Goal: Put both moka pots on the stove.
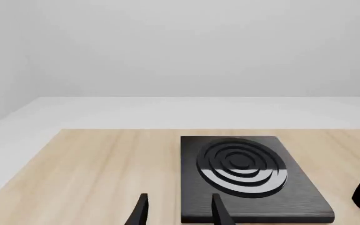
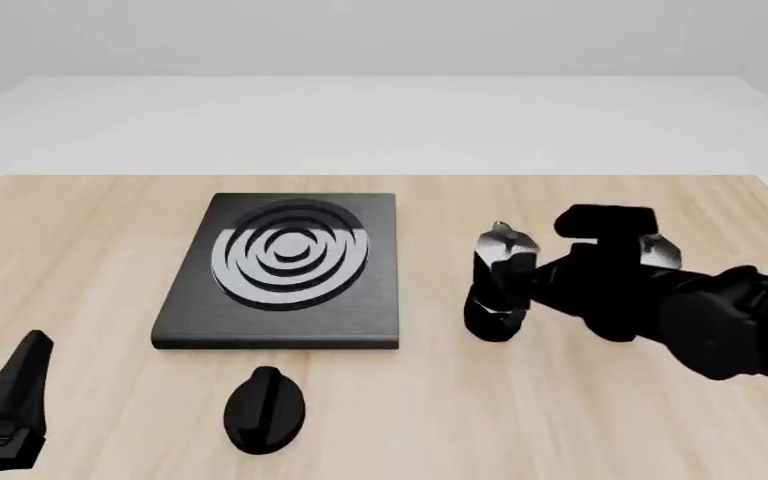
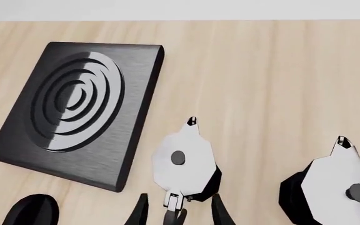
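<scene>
Nothing is on the stove [image 2: 284, 270] yet: both moka pots [image 3: 183, 164] [image 3: 339, 194] stand on the tabletop [image 2: 531, 400] beside it, the right gripper [image 3: 176, 211] open around the nearer pot's handle, the left gripper [image 1: 176, 211] open and empty.

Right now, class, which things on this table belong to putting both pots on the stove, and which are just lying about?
Belong to the job:
near moka pot
second moka pot
stove

Just lying about:
black oval knob

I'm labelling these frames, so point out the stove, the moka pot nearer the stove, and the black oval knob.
stove [image 2: 281, 262]: front view, ringed top.
moka pot nearer the stove [image 3: 181, 161]: right wrist view, silvery lid.
black oval knob [image 2: 265, 408]: front view, top ridge.
</scene>
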Controlling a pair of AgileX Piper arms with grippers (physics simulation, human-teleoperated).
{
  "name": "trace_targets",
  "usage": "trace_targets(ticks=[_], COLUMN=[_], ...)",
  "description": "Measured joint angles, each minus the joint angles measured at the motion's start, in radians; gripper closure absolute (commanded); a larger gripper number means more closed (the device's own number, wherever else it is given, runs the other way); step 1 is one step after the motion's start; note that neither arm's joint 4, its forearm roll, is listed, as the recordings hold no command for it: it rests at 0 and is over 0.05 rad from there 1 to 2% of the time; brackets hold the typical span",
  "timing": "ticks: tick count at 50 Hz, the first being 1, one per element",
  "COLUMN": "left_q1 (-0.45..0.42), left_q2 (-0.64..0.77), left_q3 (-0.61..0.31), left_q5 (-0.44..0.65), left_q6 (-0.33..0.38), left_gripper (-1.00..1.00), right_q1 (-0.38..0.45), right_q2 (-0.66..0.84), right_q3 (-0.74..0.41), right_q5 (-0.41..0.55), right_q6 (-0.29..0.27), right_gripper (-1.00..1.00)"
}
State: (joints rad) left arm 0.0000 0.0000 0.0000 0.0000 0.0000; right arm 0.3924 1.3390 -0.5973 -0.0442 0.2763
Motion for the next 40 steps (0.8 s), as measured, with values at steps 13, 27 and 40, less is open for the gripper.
trace_targets(ticks=[13,27,40], left_q1=[0.000,0.000,0.000], left_q2=[0.000,0.000,0.000], left_q3=[0.000,0.000,0.000], left_q5=[0.000,0.000,0.000], left_q6=[0.000,0.000,0.000], left_gripper=[-1.00,-1.00,-1.00], right_q1=[0.003,0.004,0.011], right_q2=[0.025,0.044,0.064], right_q3=[0.008,0.021,0.028], right_q5=[-0.022,-0.044,-0.061], right_q6=[0.008,0.015,0.022], right_gripper=[-1.00,-1.00,-1.00])
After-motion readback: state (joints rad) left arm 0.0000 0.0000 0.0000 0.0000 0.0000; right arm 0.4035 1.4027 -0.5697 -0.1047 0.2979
